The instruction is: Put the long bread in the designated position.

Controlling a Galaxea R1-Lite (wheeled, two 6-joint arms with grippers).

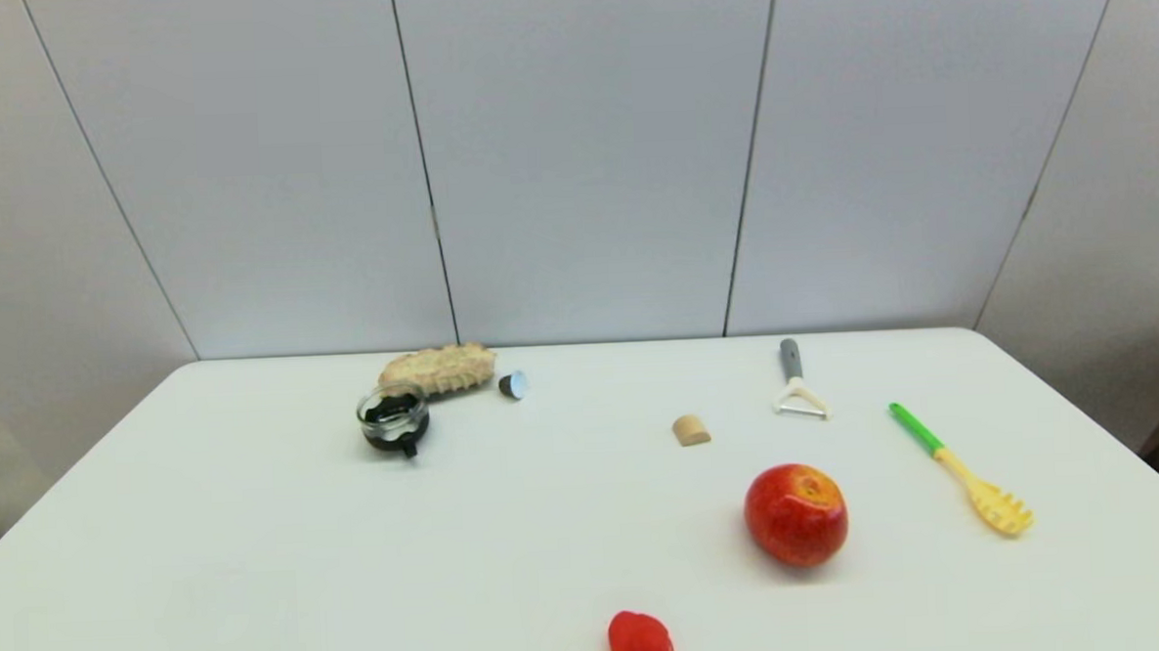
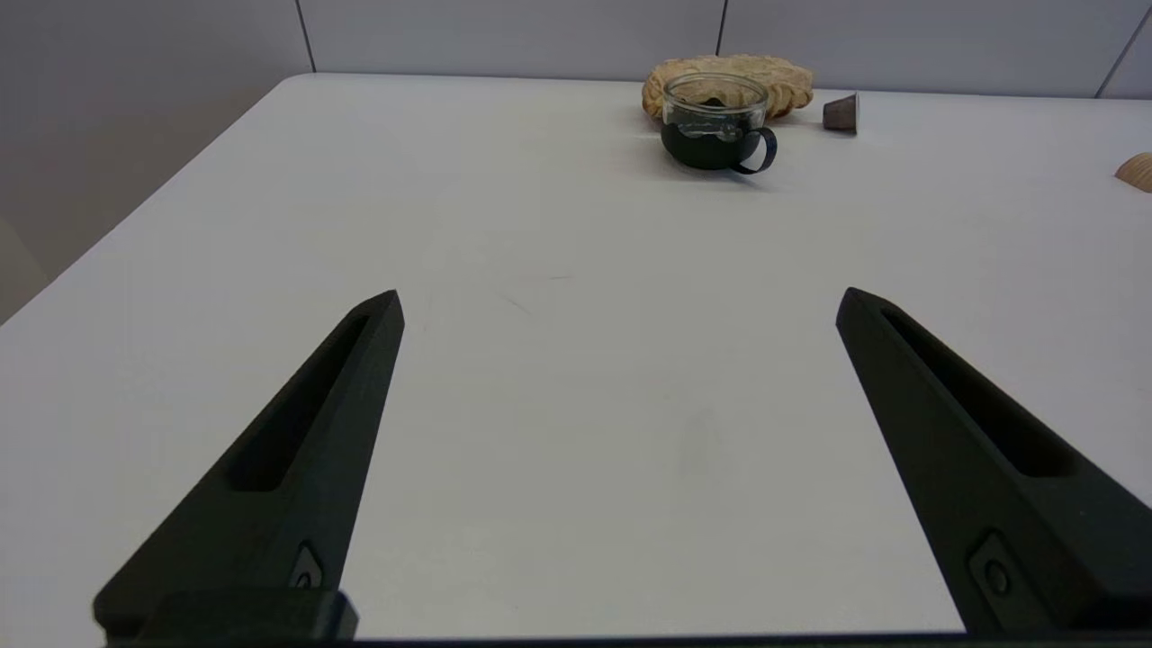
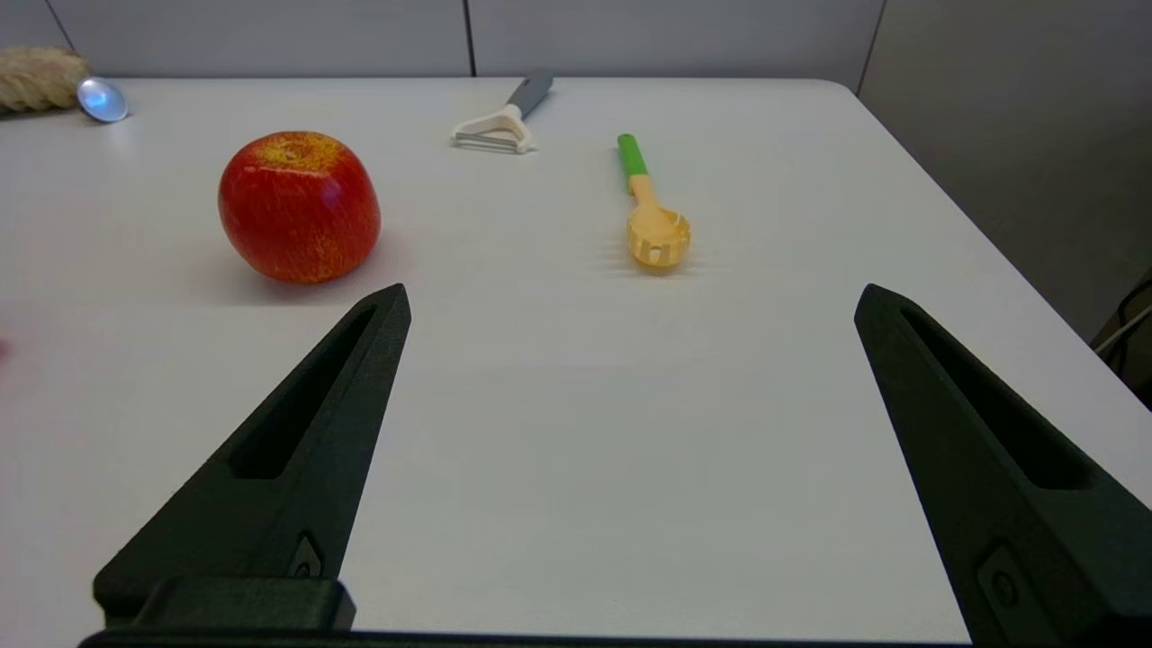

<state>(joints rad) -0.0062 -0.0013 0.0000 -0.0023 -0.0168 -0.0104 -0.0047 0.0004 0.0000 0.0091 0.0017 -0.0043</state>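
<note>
The long bread (image 1: 439,368) lies at the far edge of the white table (image 1: 256,535), left of centre, pale tan with crosswise ridges. It also shows in the left wrist view (image 2: 783,81), partly behind a glass cup, and its end shows in the right wrist view (image 3: 36,76). My left gripper (image 2: 619,301) is open, low over bare table, well short of the bread. My right gripper (image 3: 630,297) is open too, over the table's right side, near the apple. Neither arm shows in the head view.
A glass cup (image 1: 393,418) with dark contents stands just in front of the bread, a small capsule (image 1: 513,384) to its right. Also on the table: a tan cork-like block (image 1: 691,429), a peeler (image 1: 797,384), a green-handled yellow fork (image 1: 962,470), a red apple (image 1: 796,514) and a small red object (image 1: 640,644).
</note>
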